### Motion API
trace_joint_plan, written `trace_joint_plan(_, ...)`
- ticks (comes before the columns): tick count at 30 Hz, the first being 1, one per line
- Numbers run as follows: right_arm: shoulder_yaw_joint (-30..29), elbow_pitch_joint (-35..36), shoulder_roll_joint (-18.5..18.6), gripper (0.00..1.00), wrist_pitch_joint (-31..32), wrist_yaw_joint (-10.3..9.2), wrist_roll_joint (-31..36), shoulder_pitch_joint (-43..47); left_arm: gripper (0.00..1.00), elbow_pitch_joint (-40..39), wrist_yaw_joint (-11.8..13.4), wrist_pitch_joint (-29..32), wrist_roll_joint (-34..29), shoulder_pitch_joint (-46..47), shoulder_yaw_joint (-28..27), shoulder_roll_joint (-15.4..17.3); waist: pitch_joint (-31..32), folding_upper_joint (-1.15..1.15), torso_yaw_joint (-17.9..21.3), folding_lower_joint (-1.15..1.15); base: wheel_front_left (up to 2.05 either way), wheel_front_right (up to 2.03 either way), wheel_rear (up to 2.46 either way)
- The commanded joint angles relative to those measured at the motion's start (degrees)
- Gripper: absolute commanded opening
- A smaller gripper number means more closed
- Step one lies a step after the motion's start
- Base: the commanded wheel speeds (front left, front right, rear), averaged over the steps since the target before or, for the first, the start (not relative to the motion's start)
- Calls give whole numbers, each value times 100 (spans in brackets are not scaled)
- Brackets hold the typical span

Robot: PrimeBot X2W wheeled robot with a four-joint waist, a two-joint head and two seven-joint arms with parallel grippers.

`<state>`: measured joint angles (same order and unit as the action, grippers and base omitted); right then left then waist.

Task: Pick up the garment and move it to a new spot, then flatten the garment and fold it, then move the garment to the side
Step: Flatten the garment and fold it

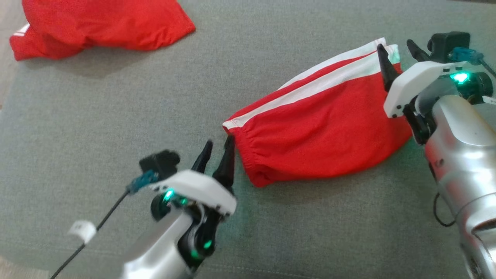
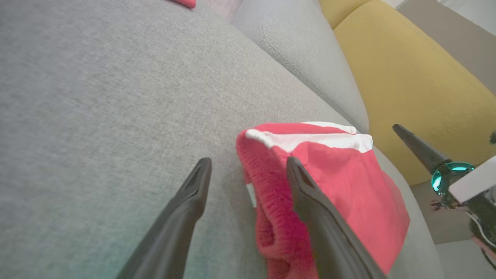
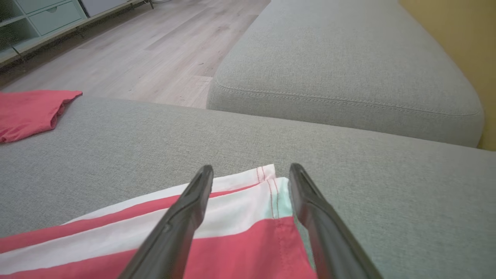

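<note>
The garment (image 1: 321,128) is a pair of red shorts with white side stripes, lying folded on the grey sofa cushion (image 1: 116,128). My left gripper (image 1: 219,140) stands open at its elastic waistband end, fingertips just beside the fabric. In the left wrist view the left gripper (image 2: 248,159) straddles the waistband corner of the garment (image 2: 341,174) without clamping it. My right gripper (image 1: 395,44) is open over the far hem corner. In the right wrist view the right gripper (image 3: 251,166) has the white-striped hem of the garment (image 3: 240,201) lying loose between its fingers.
A second red garment (image 1: 100,23) lies crumpled at the cushion's far left corner. Another grey cushion (image 3: 341,69) adjoins beyond the hem, with a yellow backrest (image 2: 418,77) alongside. Wooden floor (image 3: 147,50) lies past the cushion's edge.
</note>
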<state>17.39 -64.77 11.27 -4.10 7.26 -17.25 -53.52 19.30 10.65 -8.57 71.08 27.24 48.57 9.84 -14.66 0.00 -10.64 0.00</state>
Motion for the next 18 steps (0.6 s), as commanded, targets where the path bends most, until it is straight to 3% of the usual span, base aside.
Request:
trace_joint_plan(1, 190, 105, 58, 100, -48, 23, -116, -150, 100, -307, 71, -86, -109, -69, -121, 246, 104, 0, 5, 0, 0, 0, 0)
trace_joint_plan(8, 519, -18, 425, 100, 75, 23, -447, 116, 100, -861, 309, -404, -331, -499, -282, 689, 325, 0, -56, 0, 0, 0, 0)
trace_joint_plan(18, 802, -184, 861, 100, 571, 23, -1072, 640, 100, -1585, 860, -618, -1053, -1040, -691, 1299, 270, 0, -292, 0, 0, 0, 0)
